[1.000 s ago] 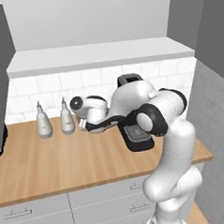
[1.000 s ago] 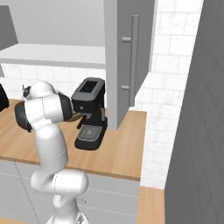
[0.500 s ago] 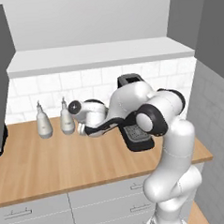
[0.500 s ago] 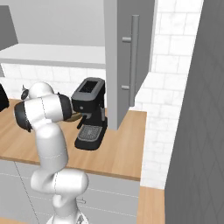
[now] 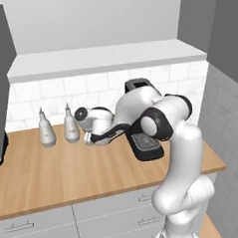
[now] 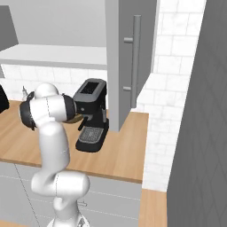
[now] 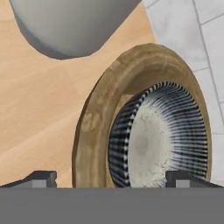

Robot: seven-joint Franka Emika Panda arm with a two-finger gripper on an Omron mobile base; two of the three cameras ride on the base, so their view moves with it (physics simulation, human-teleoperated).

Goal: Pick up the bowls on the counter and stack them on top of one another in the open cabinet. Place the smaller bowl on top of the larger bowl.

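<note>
In the hand view the larger bowl (image 7: pixel 100 113), brown wood with a thick rim, sits on the counter (image 7: pixel 39 109) against the tiled wall. The smaller bowl (image 7: pixel 162 140), blue-grey with a pale speckled inside, lies nested in it. My gripper (image 7: pixel 113 177) is open, its fingertips (image 7: pixel 39 177) standing either side of the two bowls' left rims, close to them and holding nothing. From the left base view the gripper (image 5: pixel 89 139) hangs low over the counter (image 5: pixel 69 169) beside the bottles. The open cabinet (image 5: pixel 102 59) runs above.
Two white bottles (image 5: pixel 46 130) (image 5: pixel 70 126) stand by the backsplash just left of the hand; one (image 7: pixel 70 26) looms at the top of the hand view. A black coffee machine (image 6: pixel 91 115) sits right of the arm, under a dark grey cabinet (image 6: pixel 128 57).
The hand has shifted a little left and down toward the counter near the bottles. The jaws stay wide apart.
</note>
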